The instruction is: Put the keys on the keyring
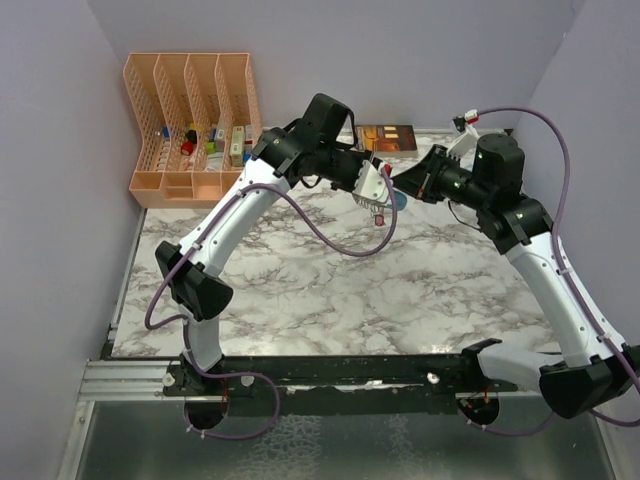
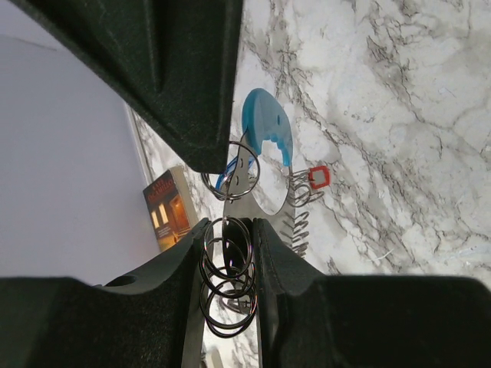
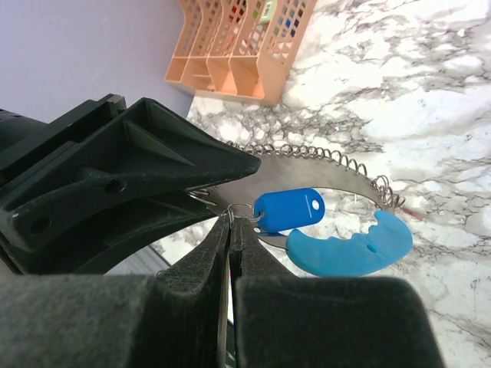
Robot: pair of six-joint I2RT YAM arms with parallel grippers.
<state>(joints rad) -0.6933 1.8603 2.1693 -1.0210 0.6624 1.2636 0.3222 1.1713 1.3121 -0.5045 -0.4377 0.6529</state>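
My left gripper (image 1: 372,192) is raised over the back of the table and is shut on the keyring (image 2: 230,261), a grey metal band with several wire rings and a curved light-blue strap (image 2: 265,126). The red key (image 2: 317,178) hangs from the keyring and also shows in the top view (image 1: 378,216). My right gripper (image 3: 231,222) meets the left one tip to tip. It is shut on the small wire ring of the dark blue key (image 3: 288,209), right against the band (image 3: 322,165). The strap (image 3: 349,245) hangs just below the blue tag.
An orange desk organiser (image 1: 193,125) with small items stands at the back left. A brown book (image 1: 386,137) lies at the back wall behind the grippers. Purple cables loop from both arms. The marble table top (image 1: 330,290) lies below.
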